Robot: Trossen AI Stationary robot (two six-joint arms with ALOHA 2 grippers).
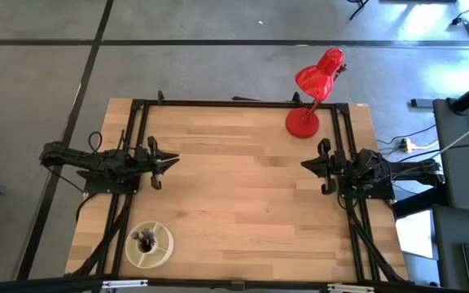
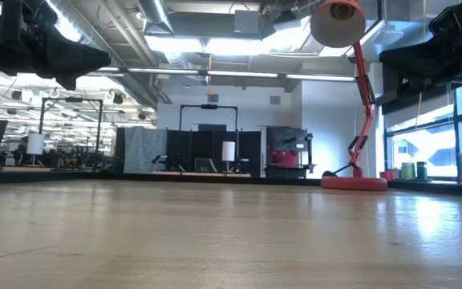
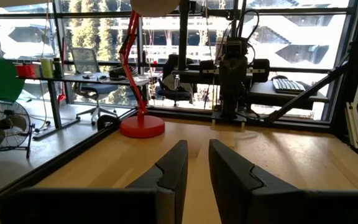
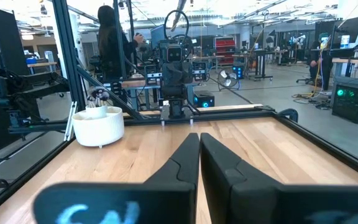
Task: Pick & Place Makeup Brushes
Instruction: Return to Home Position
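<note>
Two arms are parked at opposite worktop [image 1: 243, 203] edges, mid-left and mid-right in the high view. Left fingers [image 3: 173, 171] are held a crack apart, right fingers [image 4: 185, 163] practically closed; nothing is gripped. Makeup brushes [image 1: 146, 238] are bunched in the white organizer [image 1: 166, 246], lower left. Risk is judged low: the organizer could be clipped by a low left-arm swing, the red lamp [image 1: 303, 123] by the right. Open room is seen mid-worktop.

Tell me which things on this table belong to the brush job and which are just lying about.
Job: thin dark makeup brushes, standing in the white ribbed round organizer cup.
Lying about: red desk lamp with a round base.
</note>
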